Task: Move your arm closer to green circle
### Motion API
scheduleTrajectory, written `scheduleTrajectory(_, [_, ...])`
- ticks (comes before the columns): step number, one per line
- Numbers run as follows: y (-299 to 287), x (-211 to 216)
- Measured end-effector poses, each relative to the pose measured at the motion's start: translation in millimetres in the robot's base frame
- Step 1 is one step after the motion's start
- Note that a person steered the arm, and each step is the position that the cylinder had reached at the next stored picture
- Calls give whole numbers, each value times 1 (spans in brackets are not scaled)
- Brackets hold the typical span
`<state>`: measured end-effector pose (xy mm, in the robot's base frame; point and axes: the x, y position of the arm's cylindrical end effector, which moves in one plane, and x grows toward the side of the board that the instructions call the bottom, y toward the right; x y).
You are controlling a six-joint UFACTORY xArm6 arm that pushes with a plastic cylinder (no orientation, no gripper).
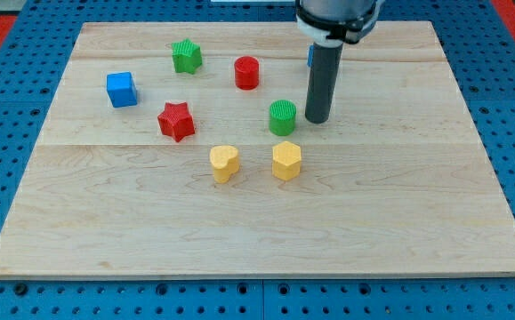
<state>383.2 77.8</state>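
The green circle (282, 117) is a short green cylinder standing near the middle of the wooden board (399, 196). My tip (317, 119) is just to the circle's right, a small gap away, not touching it. The dark rod rises from there to the view's top. A yellow hexagon (286, 161) sits just below the green circle.
A red cylinder (246, 72) is up-left of the green circle. A green star (186, 56), a blue cube (122, 90), a red star (176, 121) and a yellow heart (224, 164) lie to the left. A blue block (309, 56) peeks from behind the rod.
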Motion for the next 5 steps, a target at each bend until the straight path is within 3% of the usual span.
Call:
scheduleTrajectory(2, [-69, -70])
scheduleTrajectory(3, [-137, -38])
scheduleTrajectory(4, [-134, -15])
scheduleTrajectory(5, [-91, -15])
